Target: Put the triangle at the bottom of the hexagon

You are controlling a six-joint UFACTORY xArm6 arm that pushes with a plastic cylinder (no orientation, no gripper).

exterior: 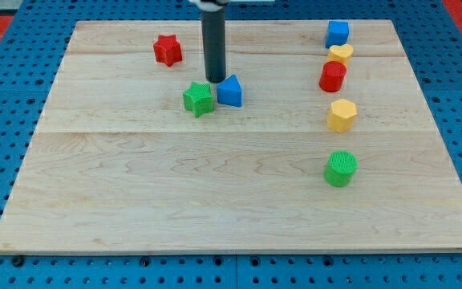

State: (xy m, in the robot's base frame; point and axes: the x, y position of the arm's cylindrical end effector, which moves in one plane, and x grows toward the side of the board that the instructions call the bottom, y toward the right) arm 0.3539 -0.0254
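The blue triangle lies on the wooden board's upper middle, touching or nearly touching the green star on its left. The yellow hexagon lies far to the view's right, below the red cylinder. My tip stands just above and left of the blue triangle, close to its upper left edge and above the green star.
A red star lies at the upper left. A blue cube and a yellow heart lie at the upper right, above the red cylinder. A green cylinder lies below the hexagon. The board ends in blue pegboard.
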